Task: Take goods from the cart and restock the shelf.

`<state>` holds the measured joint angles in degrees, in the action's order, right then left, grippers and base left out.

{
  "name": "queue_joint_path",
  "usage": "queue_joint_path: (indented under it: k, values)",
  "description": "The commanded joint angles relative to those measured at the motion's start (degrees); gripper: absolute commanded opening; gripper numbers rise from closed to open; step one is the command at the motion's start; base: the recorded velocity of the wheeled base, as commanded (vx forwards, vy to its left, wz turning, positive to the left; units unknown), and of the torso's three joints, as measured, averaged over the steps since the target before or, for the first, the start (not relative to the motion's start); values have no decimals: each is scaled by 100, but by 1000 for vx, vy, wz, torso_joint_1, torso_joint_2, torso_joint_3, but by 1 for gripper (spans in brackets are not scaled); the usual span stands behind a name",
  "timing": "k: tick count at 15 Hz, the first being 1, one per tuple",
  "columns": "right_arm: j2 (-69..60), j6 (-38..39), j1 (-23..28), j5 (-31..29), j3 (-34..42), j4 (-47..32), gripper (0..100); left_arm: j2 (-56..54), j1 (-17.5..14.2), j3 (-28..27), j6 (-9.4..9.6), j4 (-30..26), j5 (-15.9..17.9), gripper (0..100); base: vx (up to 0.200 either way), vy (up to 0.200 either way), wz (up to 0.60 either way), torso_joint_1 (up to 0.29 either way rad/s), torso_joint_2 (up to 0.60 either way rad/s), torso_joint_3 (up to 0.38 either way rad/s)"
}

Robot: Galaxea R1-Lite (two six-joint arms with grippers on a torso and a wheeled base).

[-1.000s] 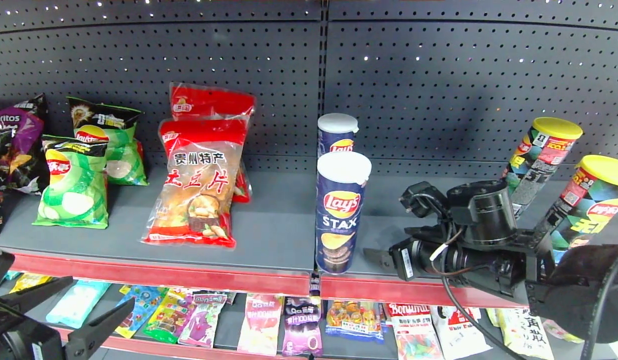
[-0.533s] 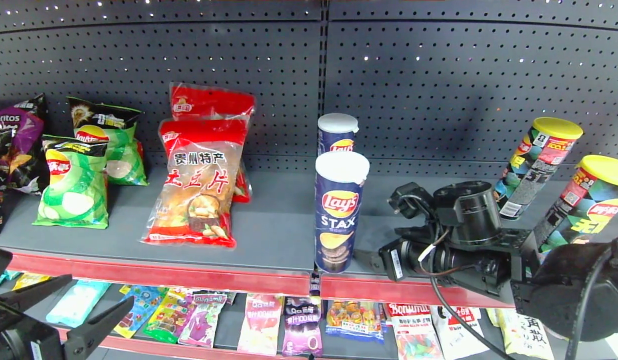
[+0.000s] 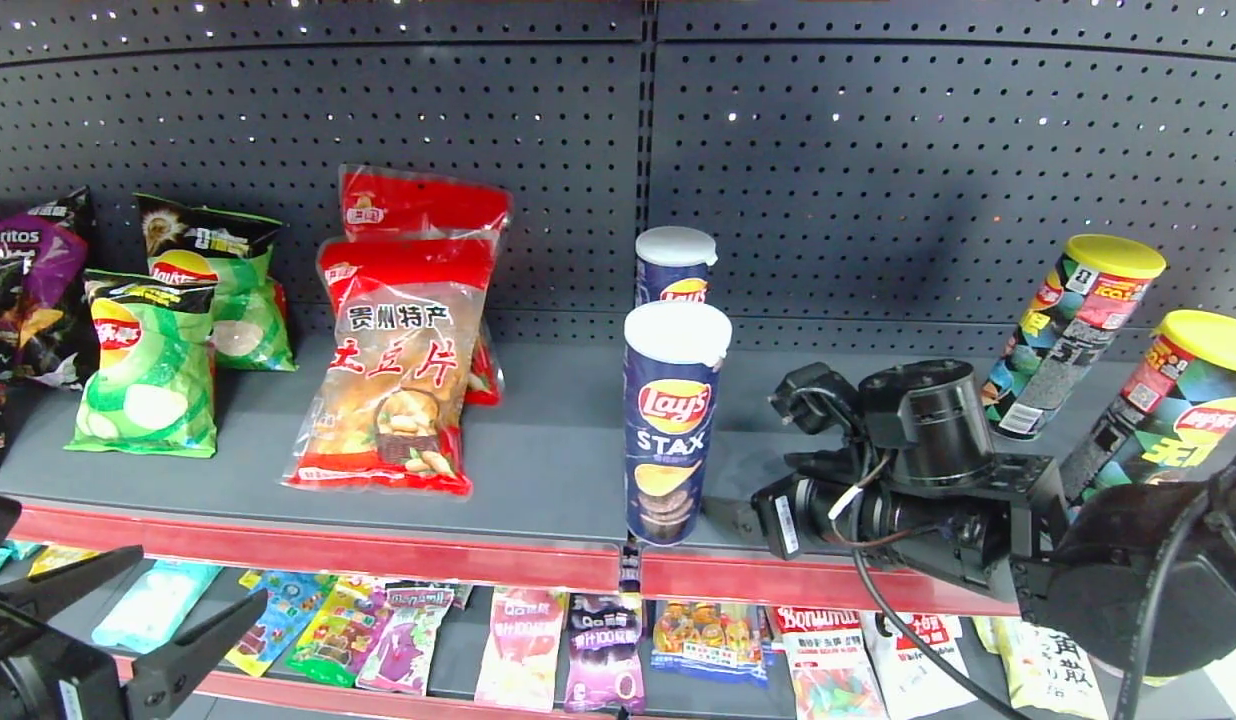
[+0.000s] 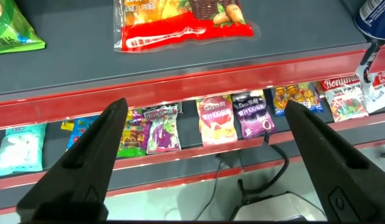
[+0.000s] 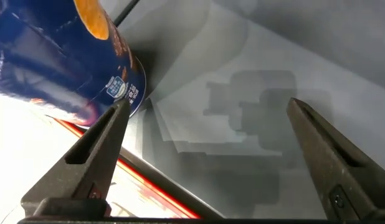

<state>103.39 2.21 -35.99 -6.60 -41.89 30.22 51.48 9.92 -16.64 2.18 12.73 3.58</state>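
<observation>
A tall blue chips can (image 3: 670, 430) with a white lid stands upright at the front edge of the grey shelf (image 3: 548, 450), with a second blue can (image 3: 675, 262) behind it. My right gripper (image 3: 728, 512) lies low over the shelf just right of the front can and is open. In the right wrist view, one finger (image 5: 111, 127) sits against the can's base (image 5: 61, 68), and bare shelf lies between the jaws. My left gripper (image 3: 200, 578) hangs open at the lower left, in front of the lower shelf, holding nothing (image 4: 205, 106).
Red snack bags (image 3: 398, 370) and green chip bags (image 3: 153, 360) stand to the left on the shelf. Two yellow-lidded cans (image 3: 1078, 320) lean at the right. The shelf's red front lip (image 3: 378, 548) runs below. Small packets (image 4: 217, 118) fill the lower shelf. A pegboard wall (image 3: 878, 150) backs the shelf.
My right arm has shifted left along the shelf. The front blue can has slid slightly left with it. The left gripper has stayed nearly still.
</observation>
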Motion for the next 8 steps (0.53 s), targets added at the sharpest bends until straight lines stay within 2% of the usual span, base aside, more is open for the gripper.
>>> queue_joint_path:
  k: [1, 8]
  values:
    - [6, -1, -5, 0, -4, 1, 100, -6, 1, 3, 2, 2, 2, 100, 0, 0, 0, 0, 0, 0]
    - [-3, 8, -58, 0, 5, 10, 100, -77, 1, 56, 2, 2, -7, 100, 0, 0, 0, 0, 0, 0]
